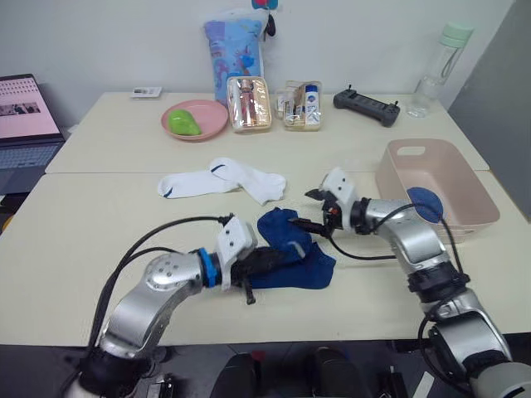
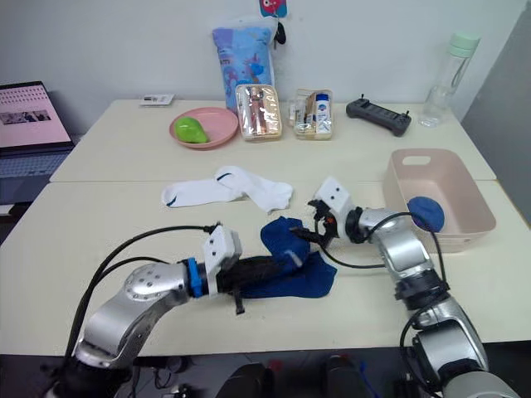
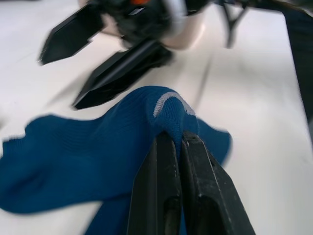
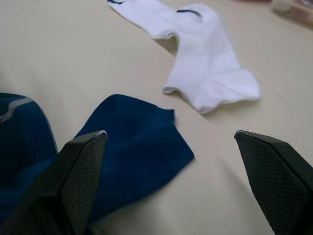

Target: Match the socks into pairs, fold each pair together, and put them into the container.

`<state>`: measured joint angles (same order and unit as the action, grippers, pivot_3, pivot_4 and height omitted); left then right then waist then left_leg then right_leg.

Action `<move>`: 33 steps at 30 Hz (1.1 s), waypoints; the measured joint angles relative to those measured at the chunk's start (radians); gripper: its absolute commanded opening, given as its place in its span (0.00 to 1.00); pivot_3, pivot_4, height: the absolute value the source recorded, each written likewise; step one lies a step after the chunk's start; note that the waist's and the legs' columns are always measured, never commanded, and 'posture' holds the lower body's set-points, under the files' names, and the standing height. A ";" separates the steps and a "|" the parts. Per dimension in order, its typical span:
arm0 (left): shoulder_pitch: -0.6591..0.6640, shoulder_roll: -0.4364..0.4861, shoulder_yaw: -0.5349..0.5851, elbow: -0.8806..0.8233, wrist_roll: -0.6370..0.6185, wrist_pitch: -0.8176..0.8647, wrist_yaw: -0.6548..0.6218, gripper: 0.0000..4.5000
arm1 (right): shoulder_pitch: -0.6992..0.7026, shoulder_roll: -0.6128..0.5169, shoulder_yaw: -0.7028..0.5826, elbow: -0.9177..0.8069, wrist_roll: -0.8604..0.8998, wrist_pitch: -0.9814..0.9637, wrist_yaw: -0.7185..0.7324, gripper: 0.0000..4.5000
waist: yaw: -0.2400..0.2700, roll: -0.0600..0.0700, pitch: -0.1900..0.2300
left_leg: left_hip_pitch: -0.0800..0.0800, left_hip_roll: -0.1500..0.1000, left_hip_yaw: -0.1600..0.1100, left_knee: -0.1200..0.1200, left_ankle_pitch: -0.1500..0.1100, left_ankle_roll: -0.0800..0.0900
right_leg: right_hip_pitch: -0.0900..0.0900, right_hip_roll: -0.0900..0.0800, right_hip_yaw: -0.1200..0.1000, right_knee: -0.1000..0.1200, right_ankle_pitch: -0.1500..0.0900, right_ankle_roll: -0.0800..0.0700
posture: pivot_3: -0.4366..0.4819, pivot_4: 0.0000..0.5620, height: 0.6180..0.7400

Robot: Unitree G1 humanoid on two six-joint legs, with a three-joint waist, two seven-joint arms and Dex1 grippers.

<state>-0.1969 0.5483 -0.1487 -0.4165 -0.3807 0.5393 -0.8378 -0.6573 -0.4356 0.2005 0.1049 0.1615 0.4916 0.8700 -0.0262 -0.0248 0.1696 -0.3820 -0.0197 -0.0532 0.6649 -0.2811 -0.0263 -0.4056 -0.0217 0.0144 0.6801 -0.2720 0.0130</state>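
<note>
A: Item, dark blue socks: a loose heap on the near part of the surface, between the two arms. Soft knit, light, limp; will drape and slide rather than hold a shape.

B: Item, left claw: fingers pressed together on a raised fold of blue sock near its pale grey stripe. Hold looks firm, but it is a small pinch of cloth.

A: Item, right claw: spread wide, nothing in it, hovering just over the far edge of the blue heap, one fingertip above the flat blue sock.

B: Item, white socks: two, lying overlapped on the surface just beyond the blue ones, apart from both claws. Dark cuff marks show.

A: Item, container: pale pink tub at the robot's right, on the surface. One rolled dark blue bundle already inside.

B: Handling note: judged best taken at a cuff or toe edge, so the sock hangs straight for matching; a mid-body pinch bunches it.

A: Risk note: thin cloth may slip free, or two layers may lift together
</note>
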 measured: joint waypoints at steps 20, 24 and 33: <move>-0.216 0.039 0.118 0.322 -0.031 0.014 -0.003 0.93 | 0.281 -0.203 -0.099 -0.345 0.172 0.143 0.092 1.00 | 0.007 0.001 0.000 | 0.000 0.001 0.000 0.001 0.000 0.000 | 0.001 0.002 0.000 0.000 0.000 0.000 | 0.48 0.27 1.00; -0.283 -0.005 0.083 0.541 0.087 -0.108 0.033 0.93 | 0.339 -0.229 -0.029 -0.426 0.163 0.150 0.091 1.00 | 0.009 0.000 0.001 | -0.001 -0.001 0.000 0.001 0.000 0.000 | 0.000 -0.001 0.000 -0.001 0.000 0.001 | 0.48 0.27 1.00; -0.355 -0.111 0.012 0.706 0.151 -0.203 -0.006 0.93 | 0.364 -0.258 0.067 -0.464 0.077 0.120 0.066 1.00 | 0.012 -0.001 0.001 | -0.001 -0.001 0.000 0.001 0.000 0.000 | 0.000 -0.001 0.000 0.000 0.000 0.001 | 0.48 0.27 1.00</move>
<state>-0.5515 0.4375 -0.1364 0.2898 -0.2302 0.3368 -0.8433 -0.2935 -0.6936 0.2678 -0.3595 0.2380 0.6117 0.9365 -0.0139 -0.0256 0.1707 -0.3831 -0.0210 -0.0536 0.6662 -0.2811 -0.0264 -0.4057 -0.0222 0.0142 0.6799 -0.2724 0.0138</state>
